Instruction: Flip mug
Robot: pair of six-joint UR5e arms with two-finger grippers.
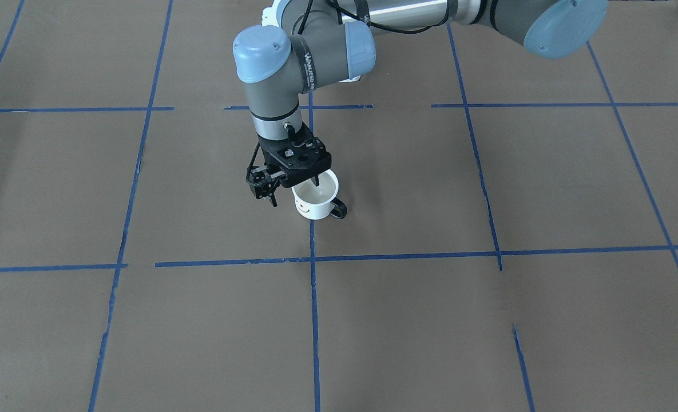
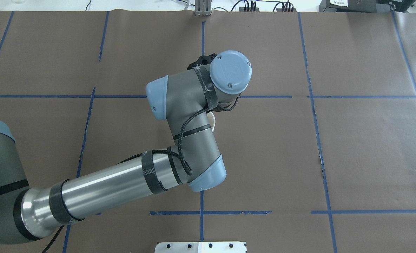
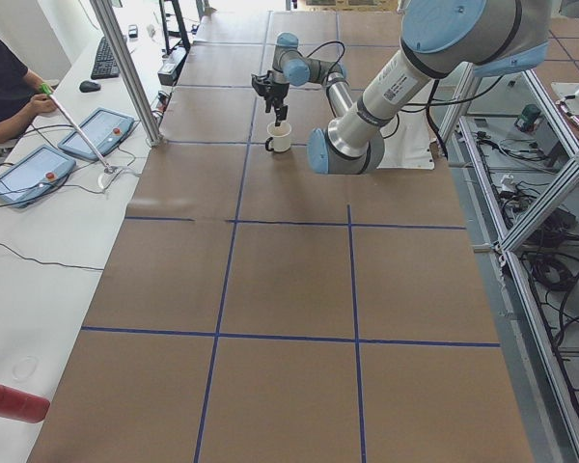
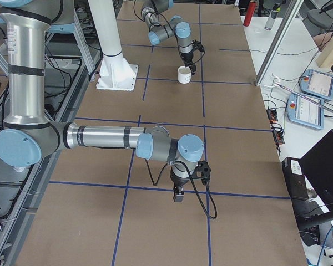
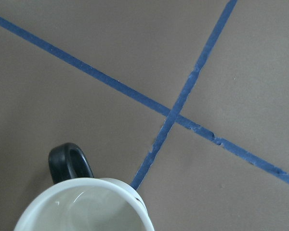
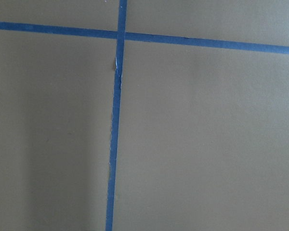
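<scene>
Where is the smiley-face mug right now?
In the front-facing view, the smiley-face mug stands upright near the middle of the table on a blue tape line, just under the left gripper.

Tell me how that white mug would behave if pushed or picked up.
Probably rigid: the mug looks like hard enamel or ceramic. Standing upright, mouth up, it should slide rather than roll. Its glossy wall may be slippery, and the side handle could make it swivel.
</scene>
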